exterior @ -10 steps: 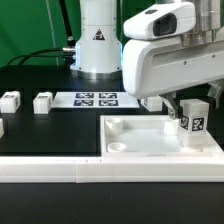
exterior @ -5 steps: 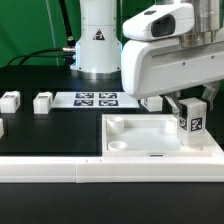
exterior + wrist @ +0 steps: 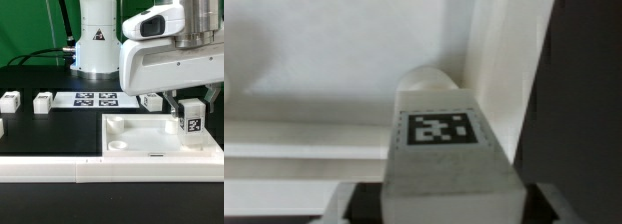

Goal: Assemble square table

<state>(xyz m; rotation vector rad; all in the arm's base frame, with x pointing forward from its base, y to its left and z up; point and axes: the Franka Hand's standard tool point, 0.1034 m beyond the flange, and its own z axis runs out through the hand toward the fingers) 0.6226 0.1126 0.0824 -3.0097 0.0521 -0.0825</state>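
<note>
**Operator:** What are your jaws doing?

**Arm:** They are narrowed onto a white table leg (image 3: 192, 128). My gripper (image 3: 191, 114) clamps it from both sides, and its black-and-white tag faces the exterior camera. In the wrist view the leg stands between my two pads, tag side up.

**Operator:** And where is the square table top?

**Arm:** The square table top (image 3: 150, 150) lies flat on the black table (image 3: 50, 135), just behind the long white border wall (image 3: 60, 172). I hold the leg over the part of it on the exterior view's right. I cannot tell whether the leg's lower end touches the slab.

**Operator:** Any other parts?

**Arm:** Four loose legs (image 3: 10, 100) (image 3: 42, 101) sit apart from me, three at the exterior view's left and one just right of the marker board (image 3: 95, 99).
</note>
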